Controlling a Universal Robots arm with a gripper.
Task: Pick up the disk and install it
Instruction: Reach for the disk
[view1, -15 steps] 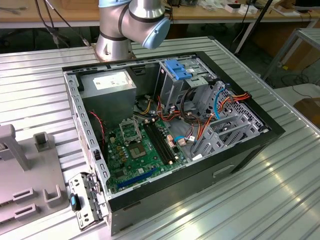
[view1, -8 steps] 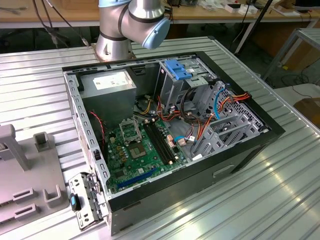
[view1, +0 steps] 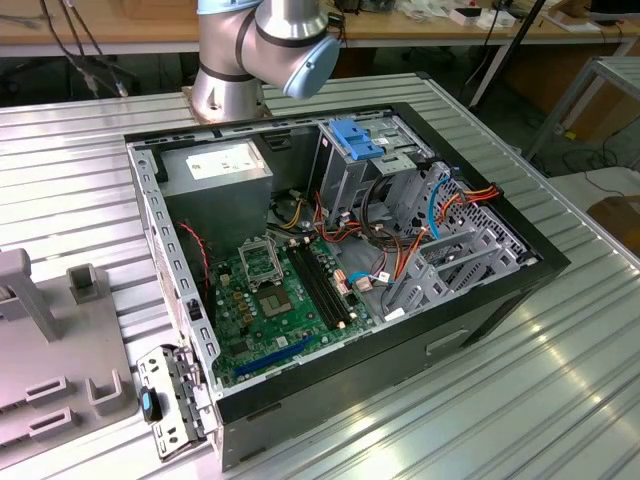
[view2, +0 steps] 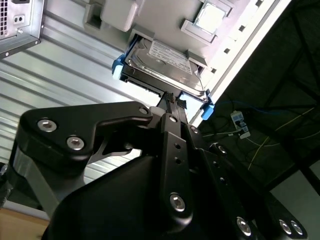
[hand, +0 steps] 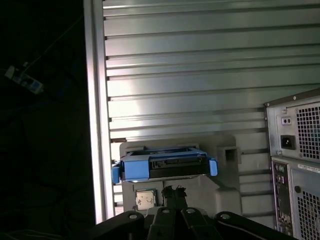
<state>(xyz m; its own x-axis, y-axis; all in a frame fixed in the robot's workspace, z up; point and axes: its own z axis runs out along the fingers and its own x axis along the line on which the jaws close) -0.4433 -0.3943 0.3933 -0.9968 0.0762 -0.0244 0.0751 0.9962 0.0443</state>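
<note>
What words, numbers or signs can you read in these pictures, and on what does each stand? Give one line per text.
No text can be read here.
White label on the disk, second wrist view: print too small to read.
White label on the power supply, exterior view: blurred, unreadable.
Pale strip on the back of the computer case, first wrist view: too small to read.
</note>
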